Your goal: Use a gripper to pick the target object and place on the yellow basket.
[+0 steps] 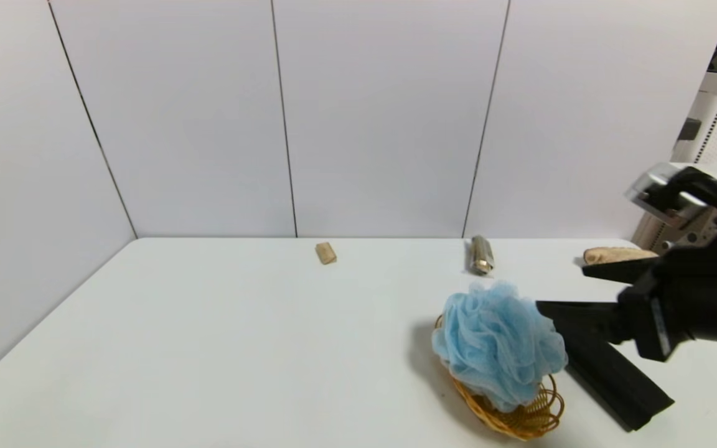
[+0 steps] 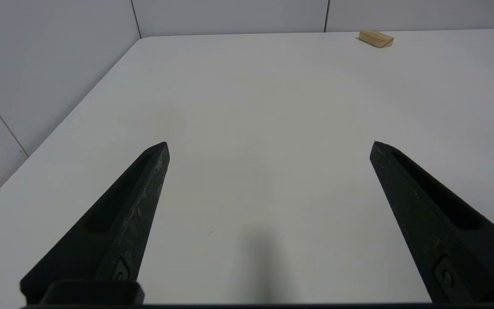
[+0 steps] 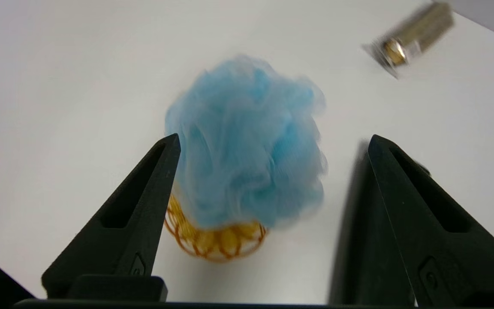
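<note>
the right end effector [image 1: 561,287] hangs spread wide, holding nothing. just ahead of its tips the blue pouf [image 1: 498,344] sits on the yellow basket [image 1: 516,414]. it looks featherlight and squashy; pinch deep through the ruffles. the left end effector [image 2: 269,146] idles agape over bare tabletop [image 2: 272,107].

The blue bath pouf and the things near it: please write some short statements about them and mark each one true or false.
1. The blue pouf sits on the yellow basket. True.
2. The right gripper is shut on the pouf. False: it is open, holding nothing.
3. The black cloth lies inside the basket. False: it lies on the table beside it.
4. The left gripper is open over bare table. True.
5. A small tan block lies near the back wall. True.
</note>
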Robot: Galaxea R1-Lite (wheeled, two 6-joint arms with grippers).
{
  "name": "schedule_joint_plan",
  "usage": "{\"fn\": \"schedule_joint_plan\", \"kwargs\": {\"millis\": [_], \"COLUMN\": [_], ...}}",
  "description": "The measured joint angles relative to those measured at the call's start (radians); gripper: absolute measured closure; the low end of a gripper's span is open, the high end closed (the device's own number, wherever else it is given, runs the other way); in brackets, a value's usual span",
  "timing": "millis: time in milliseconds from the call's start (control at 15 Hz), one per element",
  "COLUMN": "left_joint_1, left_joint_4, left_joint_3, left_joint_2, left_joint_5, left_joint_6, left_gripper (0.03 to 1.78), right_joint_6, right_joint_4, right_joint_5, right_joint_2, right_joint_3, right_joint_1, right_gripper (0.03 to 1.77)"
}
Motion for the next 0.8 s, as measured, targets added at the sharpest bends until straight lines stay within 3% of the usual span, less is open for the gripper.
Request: {"fn": "schedule_joint_plan", "kwargs": {"millis": [400,600,800], "left_joint_1": [0.000,0.000,0.000], "left_joint_4": [0.000,0.000,0.000], "left_joint_3": [0.000,0.000,0.000], "left_joint_2": [0.000,0.000,0.000], "left_joint_5": [0.000,0.000,0.000], "left_joint_6": [0.000,0.000,0.000], "left_gripper": [0.12,0.12,0.12], "right_joint_6": [0.003,-0.001,-0.006], "right_joint_4": [-0.004,-0.058,-0.166], "right_joint_5": [-0.012,-0.014,-0.027], "right_joint_2": [-0.566,-0.839,-1.048], "right_joint_3": [0.396,0.594,0.772], "right_joint_1": [-0.270,-0.357,-0.387], "right_gripper": [0.17,0.14,0.13]}}
